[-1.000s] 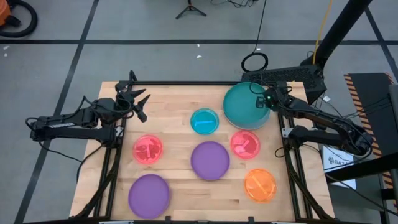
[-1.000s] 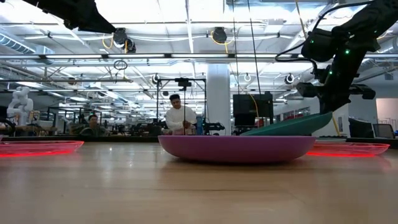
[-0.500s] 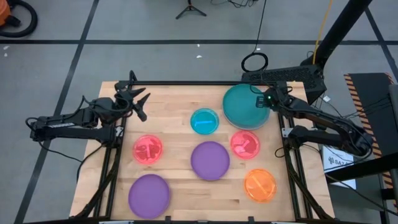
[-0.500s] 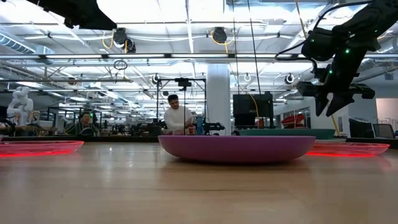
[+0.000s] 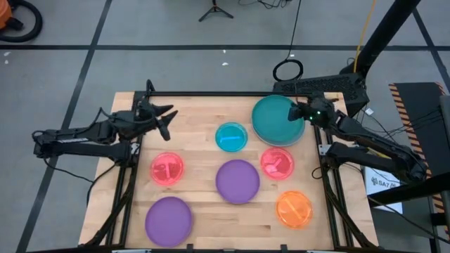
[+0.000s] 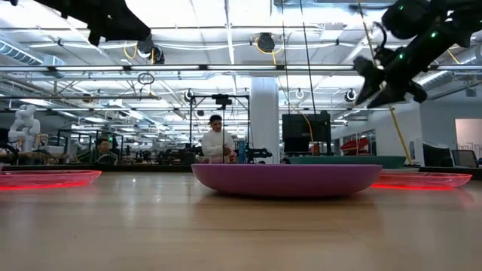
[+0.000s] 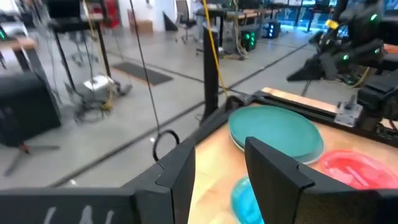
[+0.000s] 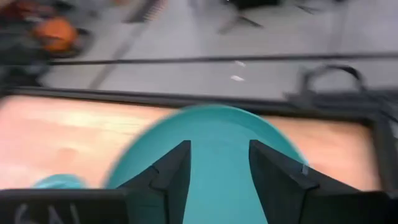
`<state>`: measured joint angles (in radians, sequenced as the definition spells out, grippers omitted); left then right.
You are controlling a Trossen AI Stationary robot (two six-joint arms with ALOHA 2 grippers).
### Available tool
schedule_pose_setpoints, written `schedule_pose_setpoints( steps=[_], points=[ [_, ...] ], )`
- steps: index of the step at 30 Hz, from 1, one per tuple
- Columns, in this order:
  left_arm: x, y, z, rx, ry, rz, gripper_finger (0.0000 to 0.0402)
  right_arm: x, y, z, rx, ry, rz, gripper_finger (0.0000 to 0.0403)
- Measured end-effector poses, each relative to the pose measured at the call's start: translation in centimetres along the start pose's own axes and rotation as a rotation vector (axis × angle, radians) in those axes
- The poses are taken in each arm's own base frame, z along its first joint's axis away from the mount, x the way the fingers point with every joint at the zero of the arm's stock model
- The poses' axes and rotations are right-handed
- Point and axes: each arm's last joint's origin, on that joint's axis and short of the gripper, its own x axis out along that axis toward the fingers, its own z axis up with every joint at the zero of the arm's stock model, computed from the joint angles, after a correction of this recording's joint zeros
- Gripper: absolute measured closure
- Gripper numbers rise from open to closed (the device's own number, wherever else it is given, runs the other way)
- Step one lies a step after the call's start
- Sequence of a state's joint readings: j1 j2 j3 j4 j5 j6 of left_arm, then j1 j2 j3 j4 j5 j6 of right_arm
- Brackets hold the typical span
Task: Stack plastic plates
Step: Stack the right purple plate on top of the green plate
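- One plate down: the right gripper (image 5: 304,112) just let go of the dark green plate (image 5: 276,120) and lifted off, jaws spread. It lies flat just beyond the cyan plate (image 5: 231,136).
- Left gripper (image 5: 163,118) hovers left of the cyan plate, jaws apart, empty.
- Stack's barely started, six plates are lying loose.

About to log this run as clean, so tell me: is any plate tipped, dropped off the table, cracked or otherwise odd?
Nothing stands out. The dark green plate lies flat at the table's far right, with the open right hand raised over its edge. The other plates lie flat and apart on the table; no damage shows.
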<state>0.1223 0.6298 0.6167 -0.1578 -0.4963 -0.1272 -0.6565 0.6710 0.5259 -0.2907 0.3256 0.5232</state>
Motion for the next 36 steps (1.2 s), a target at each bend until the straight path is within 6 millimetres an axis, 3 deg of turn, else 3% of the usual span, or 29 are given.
schedule_pose_setpoints(
  steps=[8, 13, 25, 31, 36],
  points=[
    [3.6, -1.8, -2.2, -0.133, 0.149, 0.026, 0.0254, -1.8, 2.5, 1.6, -0.160, -0.133, 0.448, 0.0246],
    [6.2, -3.8, -3.4, -0.188, 0.167, -0.012, 0.0254, -2.8, 3.2, 2.5, -0.290, -0.259, 0.605, 0.0246],
    [9.6, -7.2, -6.9, -0.383, 0.354, -0.258, 0.0254, -4.1, 2.9, 2.8, -0.475, -0.368, 0.626, 0.0246],
    [11.1, -10.6, -7.3, -0.278, 0.457, -0.416, 0.0254, -4.4, 3.0, 3.2, -0.505, -0.431, 0.629, 0.0246],
    [12.1, -13.9, -8.4, -0.115, 0.632, -0.440, 0.0254, -4.5, 3.0, 3.3, -0.524, -0.450, 0.627, 0.0246]
  ],
)
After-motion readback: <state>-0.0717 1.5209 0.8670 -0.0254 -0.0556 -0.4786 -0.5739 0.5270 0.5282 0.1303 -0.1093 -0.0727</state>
